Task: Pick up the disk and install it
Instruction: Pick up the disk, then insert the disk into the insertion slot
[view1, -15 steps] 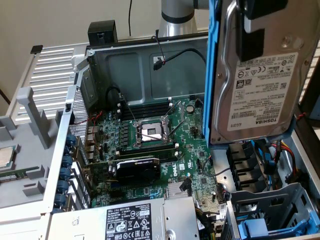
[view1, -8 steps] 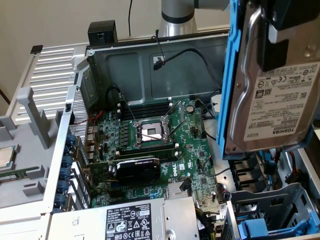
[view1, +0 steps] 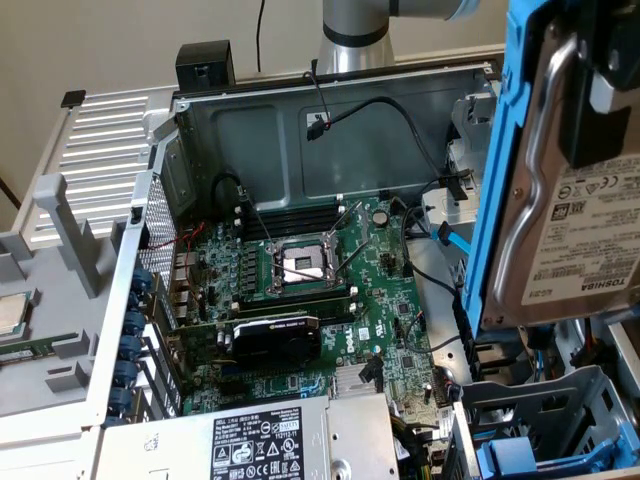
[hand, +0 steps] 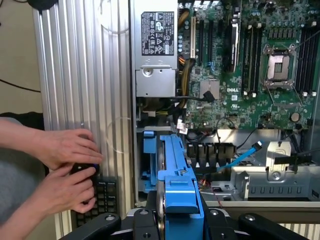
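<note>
While my jaws are clamped on the disk (view1: 570, 220), the exterior view shows it lifted above the open computer case (view1: 330, 120), at the exterior view's right.

1. The disk stands nearly upright and slightly tilted. Its white label faces the camera and its blue carrier runs along the edge nearer the case.
2. One of my black fingers (view1: 600, 100) presses on the labelled face near the upper end.
3. Below the disk lies the drive cage (view1: 560, 400), apart from it, with another blue carrier (view1: 520, 460) seated inside.
4. Inside the case lie the motherboard (view1: 385, 300), the processor socket (view1: 303, 262), the graphics card (view1: 275, 338) and the power supply (view1: 260, 440).

Wrist view:

1. The disk (hand: 175, 190) appears edge-on, its blue carrier gripped between my two jaws, one on each flat side.
2. The disk hangs over the drive bay region, beside a light blue cable (hand: 245, 157).
3. Outside the case wall, a person's hands (hand: 67, 150) hold a small dark object next to a keyboard (hand: 102, 197).
</note>
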